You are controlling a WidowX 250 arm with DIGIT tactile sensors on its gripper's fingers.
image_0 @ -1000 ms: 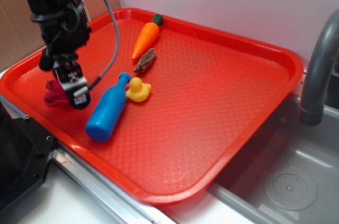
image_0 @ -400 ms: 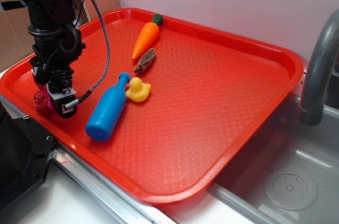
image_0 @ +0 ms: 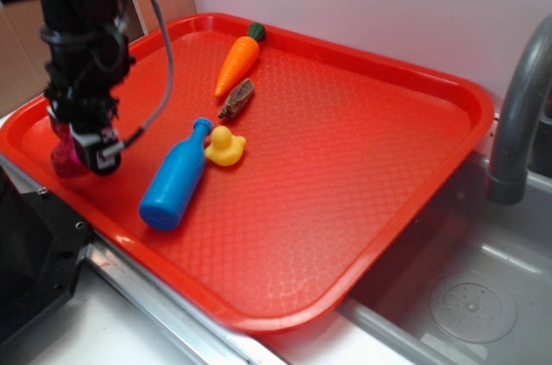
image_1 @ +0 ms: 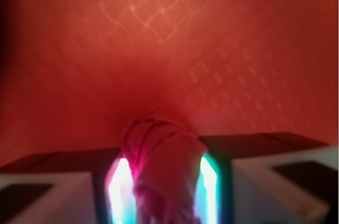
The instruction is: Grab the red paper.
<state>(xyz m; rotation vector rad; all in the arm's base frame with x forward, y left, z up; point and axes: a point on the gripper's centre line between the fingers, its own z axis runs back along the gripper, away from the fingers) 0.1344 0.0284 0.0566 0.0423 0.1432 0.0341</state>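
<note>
Change: black robot gripper (image_0: 76, 151) is shifted further left than a second ago.
Grip: small crumpled crimson paper ball (image_1: 159, 173) is pinched between both fingers.
Position: paper held beside left rim of large red plastic tray (image_0: 362, 166).
Room: tray's right half is unoccupied; blue plastic bottle (image_0: 175, 178) lies near.

Large bright red plastic tray (image_0: 345, 149) bore a fine diamond-grid texture across mid-frame. Small crumpled crimson-pink paper ball (image_1: 159, 166) sat at lower centre, pink and teal glare beside it. Glossy blue plastic bottle (image_0: 177, 177), yellow rubber duck (image_0: 225, 147), and orange toy carrot (image_0: 236, 63), green-topped, lay elsewhere on the tray.
</note>
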